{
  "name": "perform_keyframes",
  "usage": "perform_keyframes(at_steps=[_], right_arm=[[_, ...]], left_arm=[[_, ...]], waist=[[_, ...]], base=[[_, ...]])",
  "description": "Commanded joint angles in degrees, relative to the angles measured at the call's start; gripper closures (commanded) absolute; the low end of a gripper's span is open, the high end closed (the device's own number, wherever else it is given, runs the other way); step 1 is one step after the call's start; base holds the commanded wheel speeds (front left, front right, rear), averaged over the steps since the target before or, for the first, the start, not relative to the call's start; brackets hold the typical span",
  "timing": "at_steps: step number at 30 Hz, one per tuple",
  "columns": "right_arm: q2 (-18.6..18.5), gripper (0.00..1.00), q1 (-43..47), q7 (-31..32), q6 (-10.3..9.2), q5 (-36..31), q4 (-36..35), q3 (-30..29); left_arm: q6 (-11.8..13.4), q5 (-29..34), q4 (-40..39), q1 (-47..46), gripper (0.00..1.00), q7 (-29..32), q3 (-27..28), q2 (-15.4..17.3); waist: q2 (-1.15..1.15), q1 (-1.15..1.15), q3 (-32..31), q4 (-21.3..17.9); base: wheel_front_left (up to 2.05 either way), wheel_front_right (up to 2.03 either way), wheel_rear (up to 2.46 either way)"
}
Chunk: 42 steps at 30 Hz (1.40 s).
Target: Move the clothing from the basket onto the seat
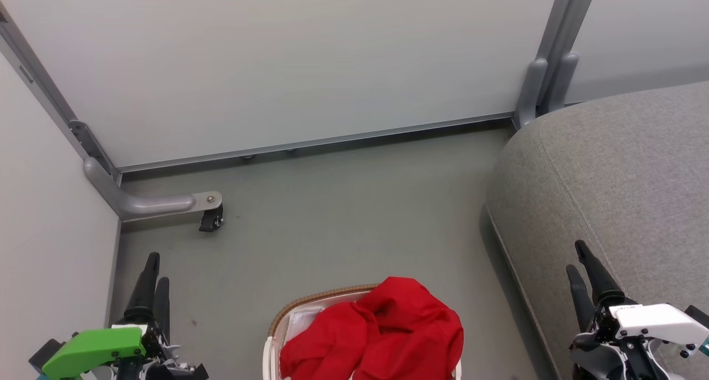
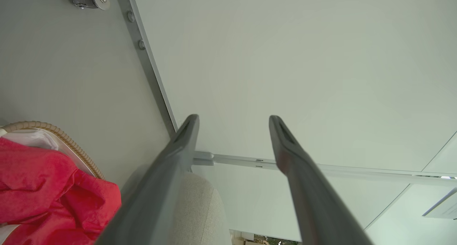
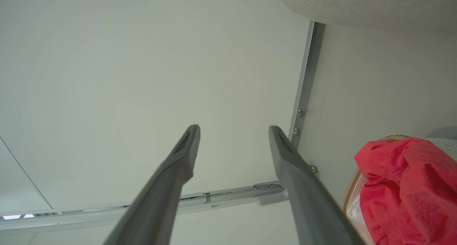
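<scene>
Red clothing [image 1: 382,333] is heaped in the basket [image 1: 302,305] at the bottom centre of the head view, spilling over its right rim. The clothing [image 2: 46,191] and the basket's woven rim [image 2: 68,145] show at the left wrist view's lower left; in the right wrist view the clothing [image 3: 407,188] sits at the lower right. The grey seat [image 1: 615,191] fills the right side. My left gripper [image 1: 154,272] stands open at the lower left, well left of the basket, holding nothing. My right gripper [image 1: 579,263] stands open in front of the seat, empty.
A pale partition wall [image 1: 288,58] runs across the back with a metal base rail. A grey bracket foot with a black caster [image 1: 209,216] juts onto the floor at the left. Another panel closes the left side. Grey floor [image 1: 343,214] lies between basket and wall.
</scene>
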Motion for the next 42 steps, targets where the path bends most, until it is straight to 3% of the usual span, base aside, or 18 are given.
perform_keyframes(at_steps=[1, 7, 27, 42], right_arm=[[-0.6, 0.00, -0.9, -0.6, 0.00, -0.8, -1.2, 0.2], [-1.9, 0.00, -1.2, -2.5, 0.00, -5.4, -1.0, 1.7], [-3.2, 0.00, -2.6, -7.5, 0.01, -29.2, -1.6, 2.6], [-4.3, 0.00, -3.8, -10.5, 0.01, -44.1, -1.3, 5.3]], left_arm=[[0.0, 0.7, -0.8, -1.2, 0.00, -0.8, -0.1, 0.3], [0.0, 5.6, -0.4, -1.3, 0.00, -2.5, -0.9, 1.0], [-0.1, 32.7, 0.4, -1.7, 0.00, -7.5, -3.6, 2.4], [1.7, 46.5, 2.5, -2.1, 0.00, -10.6, -6.5, 3.3]], waist=[[0.00, 0.00, 0.0, 0.0], [0.00, 0.00, 0.0, -0.1], [0.00, 0.00, 0.2, -0.1], [0.00, 0.00, 0.2, -0.1]], base=[[0.00, 0.00, 0.00], [0.00, 0.00, 0.00], [0.00, 0.00, 0.00], [0.00, 0.00, 0.00]])
